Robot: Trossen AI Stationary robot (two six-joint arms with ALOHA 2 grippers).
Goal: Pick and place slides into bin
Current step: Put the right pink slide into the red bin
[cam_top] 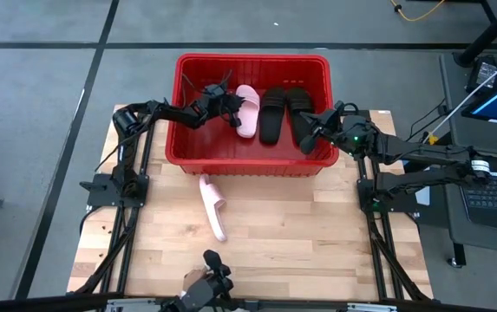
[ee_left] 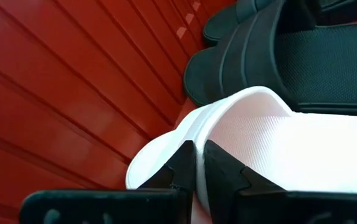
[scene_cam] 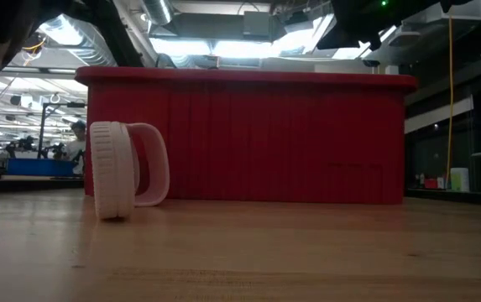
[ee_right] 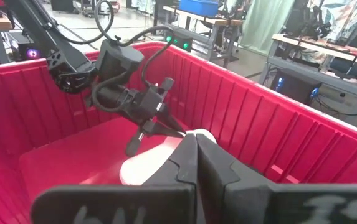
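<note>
In the high view, the red bin [cam_top: 252, 62] stands at the far side of the table [cam_top: 317, 251]. It holds two black slides [cam_top: 284, 111] and one pink slide [cam_top: 246, 109]. A second pink slide [cam_top: 213, 205] lies on the wood just in front of the bin, turned on its edge. The left gripper [cam_top: 231, 108] reaches over the bin's left wall and sits at the pink slide inside. The right gripper [cam_top: 307, 137] hangs over the bin's right front corner, near the black pair.

In the low view, the pink slide on the table [scene_cam: 124, 170] stands on its side before the bin wall [scene_cam: 307, 143].

In the left wrist view, the left fingers [ee_left: 179, 168] are pressed together on the rim of the pink slide [ee_left: 278, 149], beside a black one [ee_left: 271, 56].

In the right wrist view, the right fingers [ee_right: 197, 163] are together with nothing between them. The left gripper [ee_right: 142, 130] shows across the bin; its grip is not clear from here.

I judge that the third slide is being set down. Next, the left gripper should open and lift out, and then one arm must fetch the last pink slide, which needs a grip on its raised edge or strap.
</note>
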